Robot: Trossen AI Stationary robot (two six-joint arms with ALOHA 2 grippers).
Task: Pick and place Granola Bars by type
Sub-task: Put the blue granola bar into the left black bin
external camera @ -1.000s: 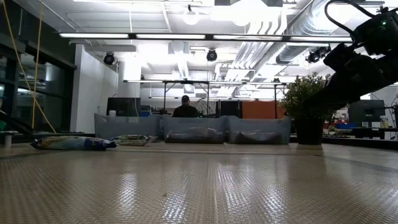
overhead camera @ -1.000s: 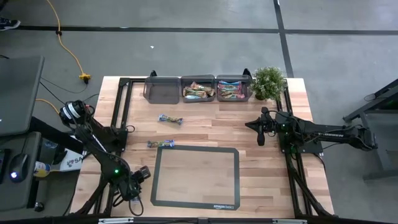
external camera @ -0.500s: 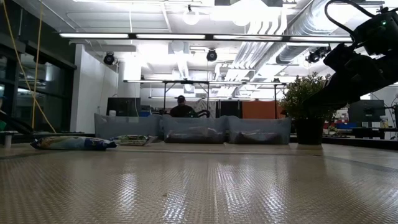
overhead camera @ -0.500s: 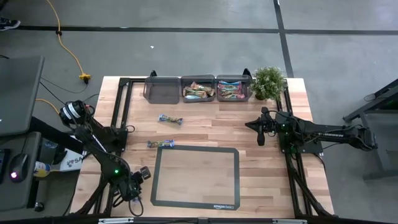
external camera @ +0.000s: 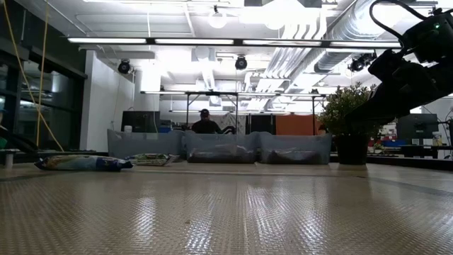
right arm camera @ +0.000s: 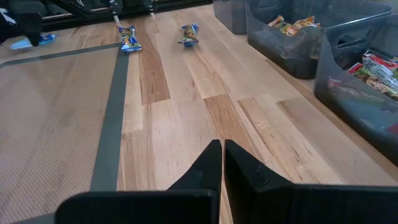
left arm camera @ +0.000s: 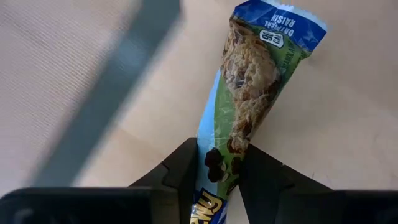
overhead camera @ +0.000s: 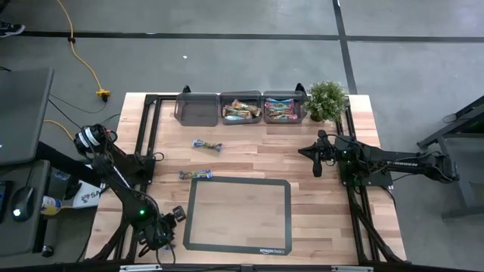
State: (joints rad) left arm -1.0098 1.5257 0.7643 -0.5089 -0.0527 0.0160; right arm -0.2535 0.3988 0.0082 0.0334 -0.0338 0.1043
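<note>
- Granola bar [left arm camera: 239, 118] in blue and green wrapper, caught between the two dark fingers [left arm camera: 183, 171] of the left gripper [left arm camera: 219, 180] at bottom centre of the left wrist view; long axis running away from the gripper toward the upper right of that frame, free end resting over pale wood.
- Readable on the wrapper's far end, upside down: "OATMEAL RAISIN"; picture of an oat cookie below it. Large yellow letters near the fingers, too cut off to read.
- Left gripper [overhead camera: 175, 217] at lower left of the high view, at the left edge of the dark-framed mat [overhead camera: 236, 245]; small white brand mark on the mat's lower edge, not legible for certain.
- Two more bars [overhead camera: 207, 145] [overhead camera: 193, 175] loose on the wood, above the mat, nearer the left arm than the right.
- Right gripper [overhead camera: 317, 167] at right of centre, fingers pressed together, nothing held, waiting.
- Three bins at top centre: left one [overhead camera: 197, 108] empty-looking, middle [overhead camera: 241, 110] and right [overhead camera: 283, 109] holding bars; potted plant [overhead camera: 327, 99] beside them.
</note>
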